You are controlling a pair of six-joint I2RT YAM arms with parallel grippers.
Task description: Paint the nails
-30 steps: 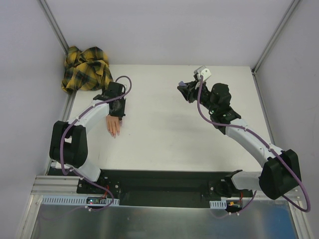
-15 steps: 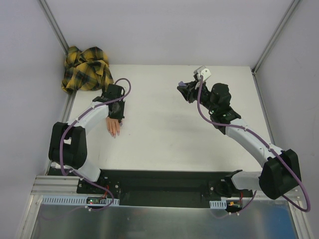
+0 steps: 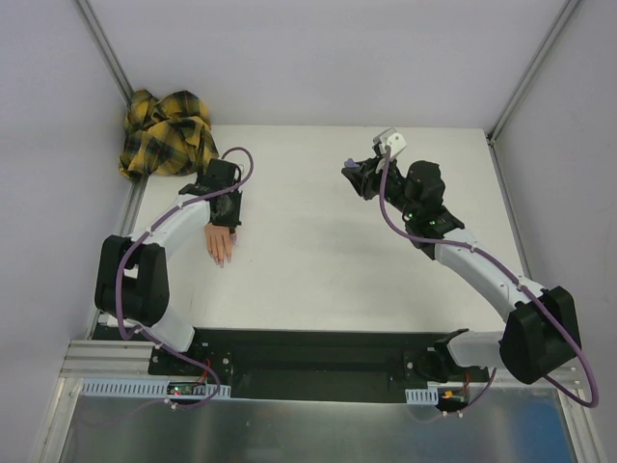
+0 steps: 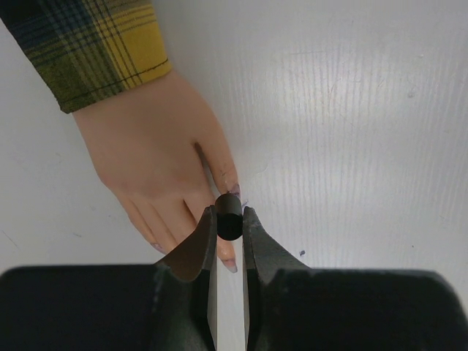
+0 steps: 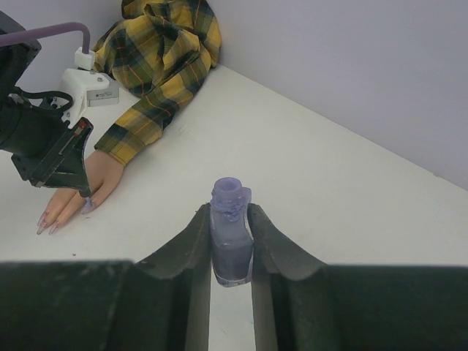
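The fake hand [image 4: 153, 153] lies flat on the white table, its yellow-black plaid sleeve [image 4: 95, 44] at its wrist. It also shows in the top view [image 3: 220, 245]. Its purplish-pink nails [image 4: 232, 266] tip the fingers, and they show in the right wrist view [image 5: 44, 222] too. My left gripper [image 4: 229, 210] is shut on the black brush cap [image 4: 229, 223], held right over the fingertips. My right gripper [image 5: 231, 213] is shut on the open purple bottle [image 5: 232, 245], upright above the table at the middle right [image 3: 359, 177].
The rest of the plaid shirt [image 3: 166, 132] is bunched in the far left corner against the wall. Grey walls close the table on the left, back and right. A small purple speck [image 4: 301, 253] marks the table beside the fingers.
My left gripper has shifted very slightly over the fingers with the cap in it. The right arm holds the bottle almost still.
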